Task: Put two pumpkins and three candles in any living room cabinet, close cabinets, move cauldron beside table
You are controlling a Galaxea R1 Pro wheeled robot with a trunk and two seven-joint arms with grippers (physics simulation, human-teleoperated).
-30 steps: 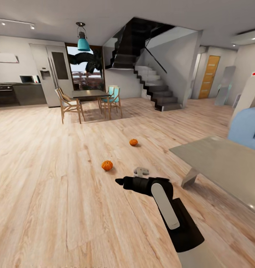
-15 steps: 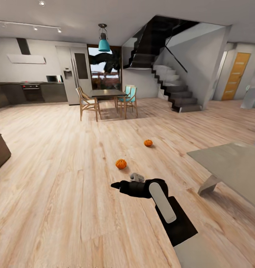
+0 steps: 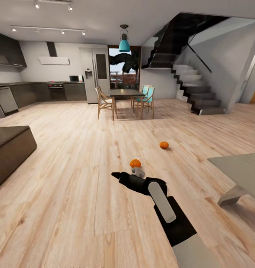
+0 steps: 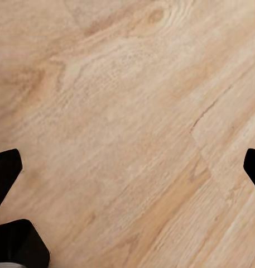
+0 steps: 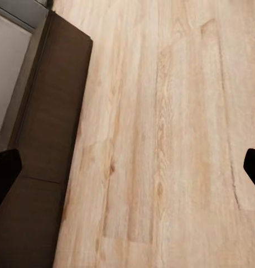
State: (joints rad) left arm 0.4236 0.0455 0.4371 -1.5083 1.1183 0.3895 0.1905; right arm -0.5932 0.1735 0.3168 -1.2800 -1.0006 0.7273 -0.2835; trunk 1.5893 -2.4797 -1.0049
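Two pumpkins (image 3: 135, 163) (well apart) on wooden floor (image 3: 67, 178).

1. Floor (image 3: 67, 178): pale wood planks, across the frame.
2. Near pumpkin (image 3: 135, 163): on floor, frame centre.
3. Far pumpkin (image 3: 164, 145): on floor, right of centre.
4. Cabinet (image 3: 10, 149): dark brown, standing on floor, left edge.
5. Grey table (image 3: 239, 171): on floor, right edge.
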